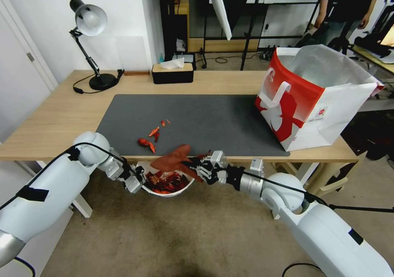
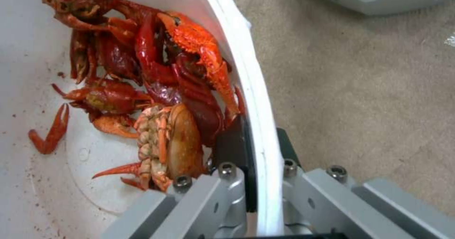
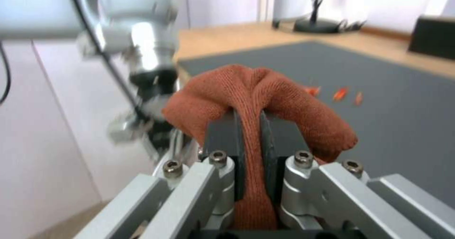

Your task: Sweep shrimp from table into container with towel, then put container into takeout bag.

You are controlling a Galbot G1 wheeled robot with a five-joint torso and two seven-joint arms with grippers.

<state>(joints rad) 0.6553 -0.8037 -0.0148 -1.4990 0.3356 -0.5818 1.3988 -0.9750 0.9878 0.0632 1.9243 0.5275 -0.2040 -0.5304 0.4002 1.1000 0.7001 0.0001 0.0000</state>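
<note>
The left end effector (image 1: 137,181) clamps the container (image 1: 180,188) rim just below the desk (image 1: 53,121) edge; right end effector (image 1: 196,167), pinching the towel (image 1: 174,159) above the container, may scatter remaining shrimp (image 1: 146,143) (they sit leftward).

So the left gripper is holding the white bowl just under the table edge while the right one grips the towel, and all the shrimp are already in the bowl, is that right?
Not quite: the head view shows several shrimp still on the table's grey mat. Otherwise yes: the left gripper clamps the bowl's rim just under the edge, and the right gripper pinches the towel.
</note>
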